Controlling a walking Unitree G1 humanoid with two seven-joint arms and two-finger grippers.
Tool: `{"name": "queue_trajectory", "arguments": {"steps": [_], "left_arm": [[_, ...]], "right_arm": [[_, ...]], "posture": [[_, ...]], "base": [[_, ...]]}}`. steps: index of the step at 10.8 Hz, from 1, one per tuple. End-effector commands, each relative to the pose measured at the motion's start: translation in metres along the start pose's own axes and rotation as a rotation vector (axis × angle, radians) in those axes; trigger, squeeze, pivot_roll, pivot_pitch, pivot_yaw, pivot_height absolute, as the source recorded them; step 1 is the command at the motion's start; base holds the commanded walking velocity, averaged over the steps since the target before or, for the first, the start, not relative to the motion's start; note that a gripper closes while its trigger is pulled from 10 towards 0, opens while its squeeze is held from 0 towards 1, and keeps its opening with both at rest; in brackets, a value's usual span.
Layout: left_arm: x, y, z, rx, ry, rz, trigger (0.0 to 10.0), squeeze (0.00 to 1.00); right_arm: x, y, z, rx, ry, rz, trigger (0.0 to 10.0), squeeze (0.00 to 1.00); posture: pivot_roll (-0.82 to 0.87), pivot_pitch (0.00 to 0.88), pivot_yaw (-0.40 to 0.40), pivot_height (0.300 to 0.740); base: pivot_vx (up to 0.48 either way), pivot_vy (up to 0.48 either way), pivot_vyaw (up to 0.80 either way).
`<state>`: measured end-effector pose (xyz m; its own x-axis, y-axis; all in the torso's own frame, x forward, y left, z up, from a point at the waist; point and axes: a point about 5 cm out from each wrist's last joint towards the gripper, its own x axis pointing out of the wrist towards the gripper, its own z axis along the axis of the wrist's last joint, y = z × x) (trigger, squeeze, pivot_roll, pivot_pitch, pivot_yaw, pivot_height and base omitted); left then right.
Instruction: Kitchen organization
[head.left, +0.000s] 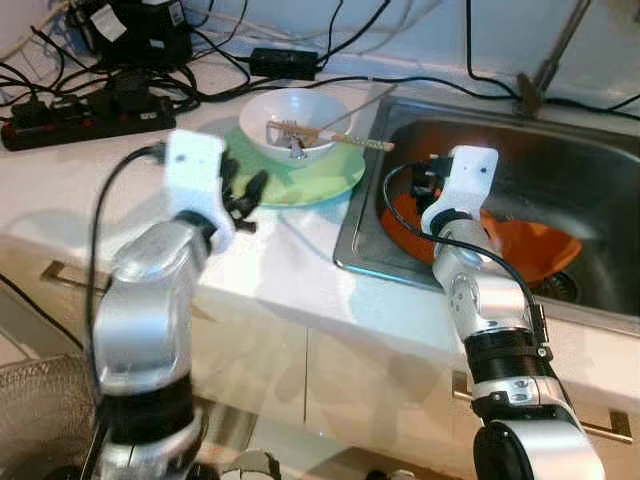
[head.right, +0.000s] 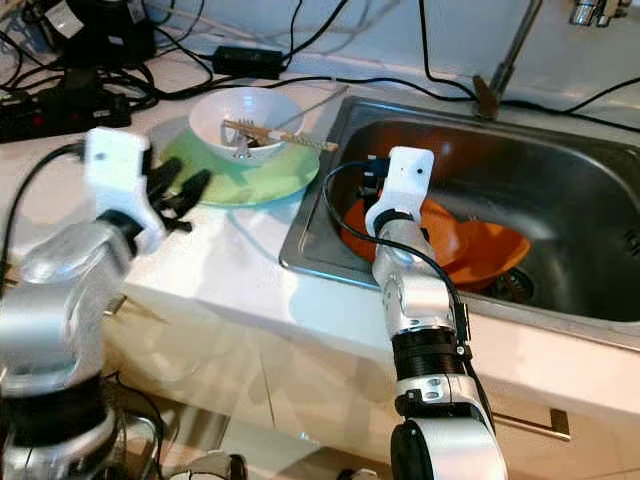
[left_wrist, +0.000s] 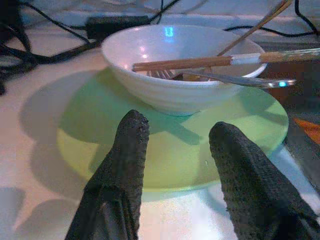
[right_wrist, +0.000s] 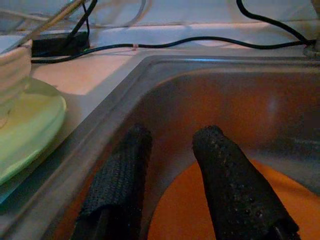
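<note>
A white bowl stands on a light green plate on the counter. Wooden chopsticks and a metal fork rest in the bowl. My left gripper is open, just short of the plate's near-left rim, its fingers pointing at the bowl. An orange plate lies in the steel sink. Above the sink, my right gripper stands open well over the orange plate's left part, with nothing between its fingers.
A black power strip, an adapter and several cables crowd the back of the counter. The faucet rises behind the sink, whose drain is at the right. A wire basket sits on the floor at lower left.
</note>
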<state>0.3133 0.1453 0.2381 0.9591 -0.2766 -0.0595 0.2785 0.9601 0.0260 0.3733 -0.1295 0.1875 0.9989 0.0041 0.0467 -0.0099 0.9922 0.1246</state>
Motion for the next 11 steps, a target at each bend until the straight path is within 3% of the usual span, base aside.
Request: {"name": "queue_trajectory", "arguments": {"steps": [1, 2, 3, 6, 7, 8, 9, 11], "left_arm": [[0.004, 0.001, 0.000, -0.010, 0.009, 0.000, 10.0, 1.00], [0.013, 0.004, -0.006, 0.005, 0.047, 0.002, 10.0, 1.00], [0.017, 0.005, -0.011, 0.014, 0.064, -0.001, 10.0, 0.00], [0.029, 0.008, -0.017, 0.008, 0.094, -0.006, 10.0, 0.00], [0.034, 0.009, -0.016, 0.005, 0.090, -0.012, 10.0, 1.00], [0.038, 0.008, -0.017, 0.020, 0.097, -0.030, 10.0, 1.00], [0.043, 0.005, -0.018, 0.009, 0.102, -0.056, 10.0, 0.00], [0.054, 0.000, -0.023, -0.009, 0.146, -0.120, 10.0, 0.00]], "right_arm": [[0.001, -0.003, 0.003, 0.005, -0.010, -0.008, 10.0, 0.00], [0.000, -0.004, 0.003, 0.004, -0.014, -0.012, 10.0, 0.00], [-0.002, -0.006, 0.003, 0.000, -0.014, -0.018, 10.0, 0.00], [-0.003, -0.007, 0.002, -0.002, -0.015, -0.023, 10.0, 0.00], [-0.003, -0.005, 0.002, 0.001, -0.017, -0.023, 10.0, 0.00], [-0.004, -0.004, 0.002, 0.004, -0.017, -0.022, 10.0, 0.00], [-0.005, -0.004, 0.001, 0.005, -0.016, -0.023, 10.0, 0.00], [-0.006, -0.004, 0.000, 0.006, -0.016, -0.024, 10.0, 0.00]], "posture": [[0.23, 0.068, -0.002, 0.725], [0.22, 0.068, 0.001, 0.725], [0.21, 0.067, 0.005, 0.725], [0.20, 0.056, 0.015, 0.725], [0.20, 0.052, 0.019, 0.725], [0.19, 0.048, 0.026, 0.725], [0.19, 0.045, 0.030, 0.725], [0.19, 0.052, 0.034, 0.725]], "base": [[0.000, 0.000, 0.00], [0.000, 0.000, 0.00], [0.000, 0.000, 0.00], [0.000, 0.000, 0.00], [0.000, 0.000, 0.00], [0.000, 0.000, 0.00], [0.000, 0.000, 0.00], [0.000, 0.000, 0.00]]}}
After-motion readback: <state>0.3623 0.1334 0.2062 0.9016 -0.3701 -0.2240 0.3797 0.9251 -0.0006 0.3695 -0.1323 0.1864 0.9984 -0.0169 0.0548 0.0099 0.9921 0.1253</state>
